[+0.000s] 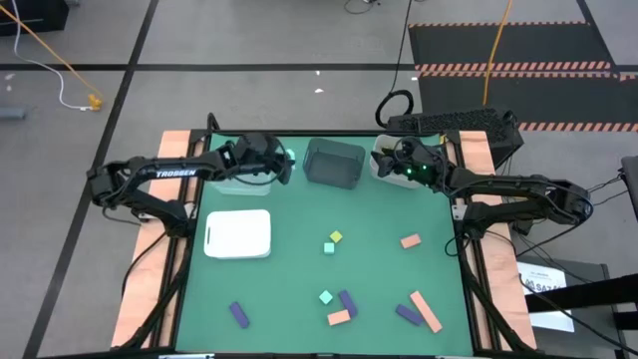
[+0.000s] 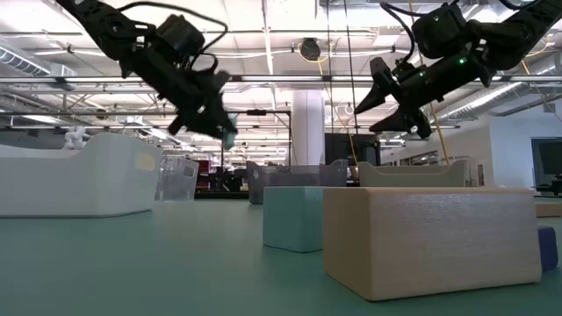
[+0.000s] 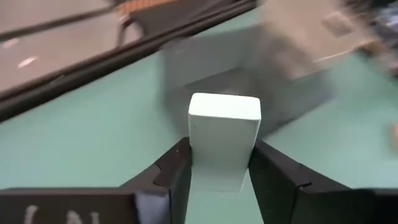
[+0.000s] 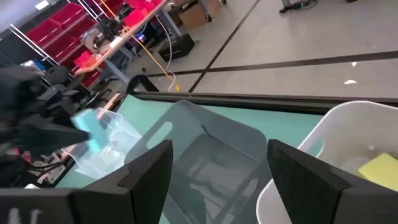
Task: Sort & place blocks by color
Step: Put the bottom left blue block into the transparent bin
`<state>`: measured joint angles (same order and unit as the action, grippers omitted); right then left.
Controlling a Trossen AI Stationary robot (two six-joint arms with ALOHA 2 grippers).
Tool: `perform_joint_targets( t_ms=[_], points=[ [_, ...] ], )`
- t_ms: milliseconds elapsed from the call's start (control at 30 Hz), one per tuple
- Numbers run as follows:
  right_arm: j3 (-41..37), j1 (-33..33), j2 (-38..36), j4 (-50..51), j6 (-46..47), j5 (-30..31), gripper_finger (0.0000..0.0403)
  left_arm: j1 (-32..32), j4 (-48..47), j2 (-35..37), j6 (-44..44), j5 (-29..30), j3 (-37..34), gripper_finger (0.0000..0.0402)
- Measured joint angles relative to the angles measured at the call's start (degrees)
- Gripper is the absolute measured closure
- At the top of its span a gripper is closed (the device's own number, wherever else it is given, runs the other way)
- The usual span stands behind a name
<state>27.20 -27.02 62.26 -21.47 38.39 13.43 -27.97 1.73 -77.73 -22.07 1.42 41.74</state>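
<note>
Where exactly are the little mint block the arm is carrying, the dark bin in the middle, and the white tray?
Mint block (image 3: 224, 140): left wrist view, its front face between the left gripper's fingers.
Dark bin (image 1: 333, 163): high view, its inner floor.
White tray (image 1: 238, 234): high view, middle of its inner floor.

mint block (image 3: 224, 140): matt, smooth | dark bin (image 1: 333, 163): translucent plastic | table (image 1: 299, 284): matt green

bins (image 1: 333, 163) crowd the table's far edge, open mat (image 1: 299, 274) between scattered blocks (image 1: 335, 242)
</note>
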Motion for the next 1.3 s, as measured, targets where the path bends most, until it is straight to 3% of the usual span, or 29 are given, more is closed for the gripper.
perform_joint_targets(
  t_ms=[167, 433, 633, 867, 1167, 1300],
  points=[
    [0.00, 0.00, 0.00, 0.54, -0.61, 0.00, 0.0149, -2.30, -6.25, 0.83, -5.39, 2.90, -0.02, 0.0275],
    [0.00, -0.01, 0.00, 3.80, -2.86, 0.08, 0.0149, -2.95, -7.95, 6.85, -9.98, 5.26, 0.00, 0.0275],
    [0.00, -0.01, 0.00, 5.79, -3.51, 1.80, 0.0149, -5.20, -24.11, 12.73, -12.66, 14.22, 0.00, 0.0275],
    [0.00, -0.74, 0.00, 5.77, -3.52, 1.77, 0.0149, -7.40, -44.83, 12.39, -21.16, 16.37, -0.02, 0.0275],
    [0.00, -1.12, 0.00, 5.62, -4.84, 1.74, 0.0149, -7.41, -41.40, 9.27, -21.39, 19.68, -0.81, 0.0273],
    [0.00, -1.12, 0.00, 5.60, -4.66, 1.72, 0.0149, -7.43, -41.55, 9.34, -21.87, 19.70, -0.81, 0.0210]
  ],
)
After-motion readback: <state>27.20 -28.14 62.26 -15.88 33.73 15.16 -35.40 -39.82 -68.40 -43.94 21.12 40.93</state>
